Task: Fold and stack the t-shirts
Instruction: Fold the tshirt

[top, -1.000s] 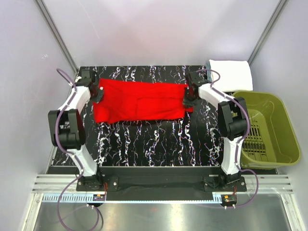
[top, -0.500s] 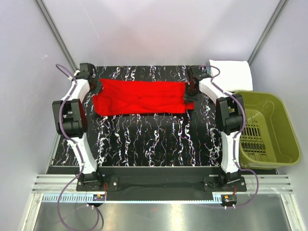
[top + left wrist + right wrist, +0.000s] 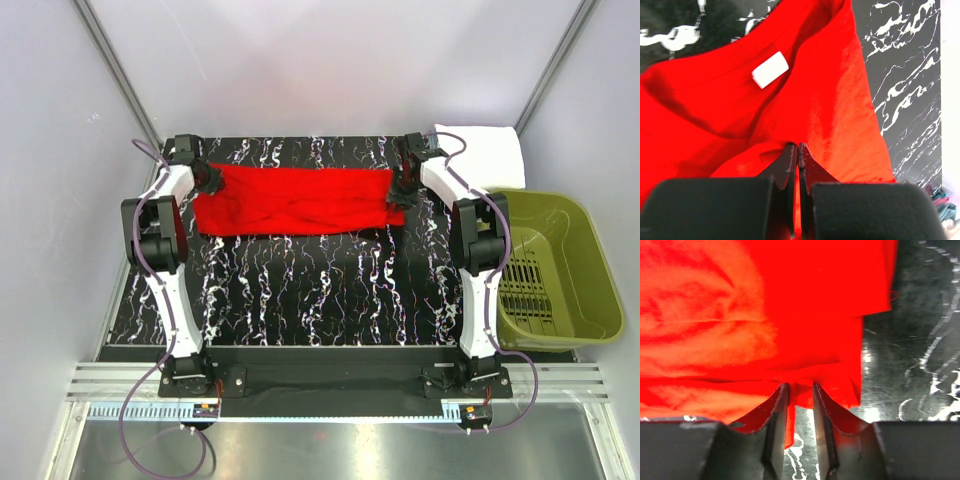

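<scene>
The red t-shirt lies as a long folded band across the far part of the black marbled table. At its left end my left gripper is shut on the cloth. In the left wrist view the jaws pinch a red fold, with the white neck label beyond. My right gripper is at the right end. Its jaws stand apart, with a loose edge of the red shirt hanging between them. A folded white t-shirt lies at the far right corner.
An olive-green plastic basket stands off the table's right side, next to the right arm. Grey walls close in the back and both sides.
Both grippers have carried the shirt's edge toward the far side, so the red band is now narrower. The right jaws have parted from shut; the left stays shut.
</scene>
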Controlling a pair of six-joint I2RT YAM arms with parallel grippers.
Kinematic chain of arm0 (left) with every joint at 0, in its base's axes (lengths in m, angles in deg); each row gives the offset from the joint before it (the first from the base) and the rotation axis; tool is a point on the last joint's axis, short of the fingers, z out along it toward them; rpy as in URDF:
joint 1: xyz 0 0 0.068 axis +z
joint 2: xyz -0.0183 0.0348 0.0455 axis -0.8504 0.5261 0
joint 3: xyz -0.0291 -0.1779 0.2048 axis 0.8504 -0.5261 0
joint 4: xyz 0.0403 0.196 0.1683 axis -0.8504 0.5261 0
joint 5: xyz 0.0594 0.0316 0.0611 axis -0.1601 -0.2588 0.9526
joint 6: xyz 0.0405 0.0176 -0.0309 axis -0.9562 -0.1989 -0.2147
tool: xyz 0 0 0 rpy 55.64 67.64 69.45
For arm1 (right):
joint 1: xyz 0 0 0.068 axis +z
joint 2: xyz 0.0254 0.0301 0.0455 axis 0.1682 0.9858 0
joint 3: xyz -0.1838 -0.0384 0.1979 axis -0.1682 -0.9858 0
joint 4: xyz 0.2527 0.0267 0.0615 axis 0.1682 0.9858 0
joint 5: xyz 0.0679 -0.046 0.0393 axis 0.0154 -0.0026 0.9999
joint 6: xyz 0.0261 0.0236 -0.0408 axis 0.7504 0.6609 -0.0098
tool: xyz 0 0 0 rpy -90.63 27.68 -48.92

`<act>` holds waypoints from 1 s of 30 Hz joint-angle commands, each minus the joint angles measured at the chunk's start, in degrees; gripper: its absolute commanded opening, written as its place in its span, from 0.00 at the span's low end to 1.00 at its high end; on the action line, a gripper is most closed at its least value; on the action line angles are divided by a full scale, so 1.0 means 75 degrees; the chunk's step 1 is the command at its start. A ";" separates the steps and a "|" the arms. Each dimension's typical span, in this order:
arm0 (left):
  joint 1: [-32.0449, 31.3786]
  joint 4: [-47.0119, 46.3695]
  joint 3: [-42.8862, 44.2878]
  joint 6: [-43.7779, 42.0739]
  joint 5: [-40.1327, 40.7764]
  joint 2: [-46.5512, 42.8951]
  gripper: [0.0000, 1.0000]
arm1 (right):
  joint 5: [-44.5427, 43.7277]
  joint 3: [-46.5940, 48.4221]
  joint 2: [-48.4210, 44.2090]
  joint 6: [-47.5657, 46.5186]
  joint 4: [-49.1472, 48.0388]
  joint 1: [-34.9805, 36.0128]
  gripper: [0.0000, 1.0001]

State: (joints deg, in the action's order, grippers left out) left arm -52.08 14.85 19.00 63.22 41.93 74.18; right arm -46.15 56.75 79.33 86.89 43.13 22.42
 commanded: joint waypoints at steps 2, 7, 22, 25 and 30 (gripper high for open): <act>0.0020 -0.0762 0.0448 0.0141 -0.0396 0.0166 0.00 | -0.0583 -0.0025 -0.0750 -0.0031 -0.0151 -0.0033 0.36; 0.0020 -0.0857 0.0624 0.0106 -0.0268 0.0295 0.00 | -0.0842 -0.1148 -0.1267 -0.0102 -0.0397 -0.0033 0.40; 0.0044 -0.0857 0.0741 0.0024 -0.0384 0.0470 0.00 | -0.0408 -0.2766 -0.2321 0.0249 -0.1380 -0.0022 0.36; 0.0044 -0.0892 0.0765 0.0071 -0.0396 0.0506 0.00 | -0.0315 -0.3142 -0.2685 0.0273 -0.1557 0.0130 0.27; 0.0044 -0.0892 0.0800 0.0106 -0.0431 0.0482 0.00 | -0.0102 -0.3670 -0.2733 0.0215 -0.1968 0.0692 0.37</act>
State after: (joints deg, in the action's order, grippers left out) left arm -52.08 10.52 22.26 63.65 39.66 77.98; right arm -48.35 31.39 60.45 88.51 32.14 24.43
